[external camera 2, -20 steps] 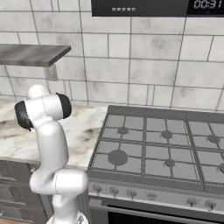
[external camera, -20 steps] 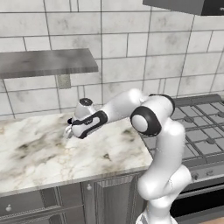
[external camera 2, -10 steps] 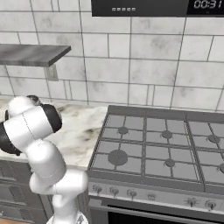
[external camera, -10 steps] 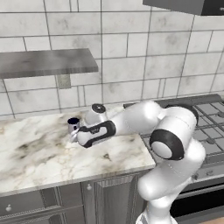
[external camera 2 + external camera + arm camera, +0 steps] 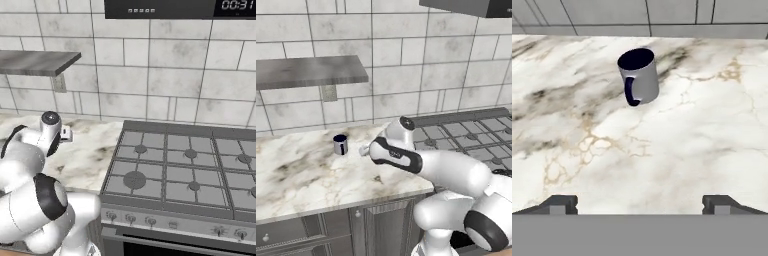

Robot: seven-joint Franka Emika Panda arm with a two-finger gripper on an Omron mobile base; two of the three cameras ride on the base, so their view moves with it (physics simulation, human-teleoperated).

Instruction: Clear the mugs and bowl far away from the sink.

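One mug stands upright on the marble counter, grey-blue outside and dark navy inside. In the hand view the mug sits ahead of the hand with its handle turned toward me. My gripper is open and holds nothing, its fingertips wide apart and well short of the mug. From the left base view the gripper hovers just right of the mug, not touching it. It also appears over the counter in the right base view as the gripper. The bowl and the sink are out of view.
A grey wall shelf hangs above the counter's left part. A gas stove adjoins the counter on the right. The tiled wall runs close behind the mug. Cabinet drawers lie under the counter's front edge.
My hand has drawn back to the right, away from the mug, which stays standing on the counter. The arm's elbow has swung down and toward the stove.
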